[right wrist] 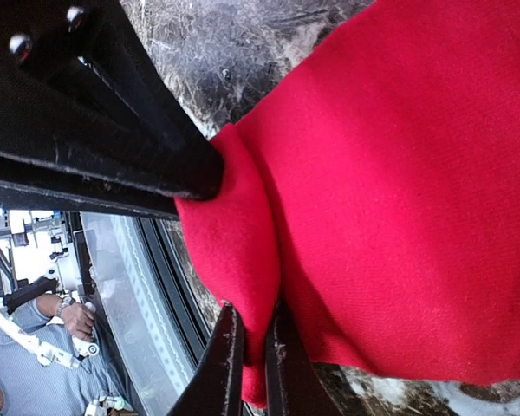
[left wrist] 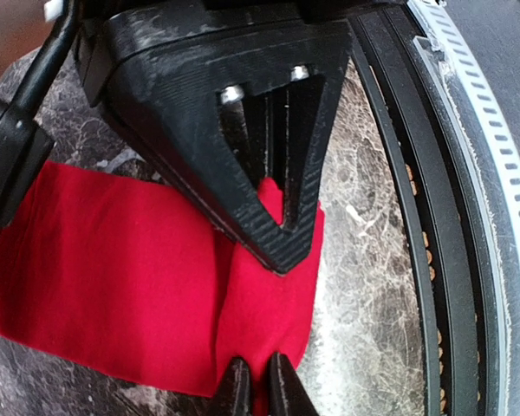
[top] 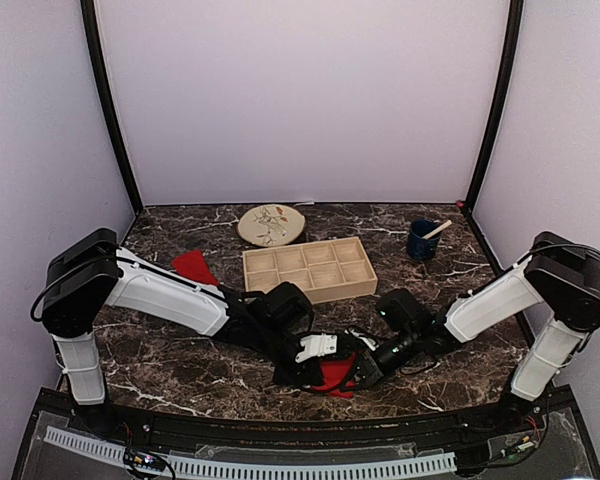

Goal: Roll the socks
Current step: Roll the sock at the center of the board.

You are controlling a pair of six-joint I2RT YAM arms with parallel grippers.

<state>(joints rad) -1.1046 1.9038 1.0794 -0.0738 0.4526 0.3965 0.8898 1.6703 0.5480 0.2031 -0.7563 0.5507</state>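
Observation:
One red sock (top: 336, 374) lies on the marble table near the front edge, between my two grippers. My left gripper (top: 325, 372) is shut on its edge; in the left wrist view the fingertips (left wrist: 236, 386) pinch a fold of the sock (left wrist: 139, 269). My right gripper (top: 362, 370) is shut on the same sock from the right; the right wrist view shows its fingers (right wrist: 227, 360) clamping a fold of red fabric (right wrist: 390, 191). The second red sock (top: 193, 266) lies flat at the back left, beside the left arm.
A wooden compartment tray (top: 309, 269) stands mid-table. A patterned plate (top: 271, 225) lies behind it. A dark blue cup (top: 421, 240) with a stick stands at the back right. The black table rim (left wrist: 416, 260) runs close to the sock.

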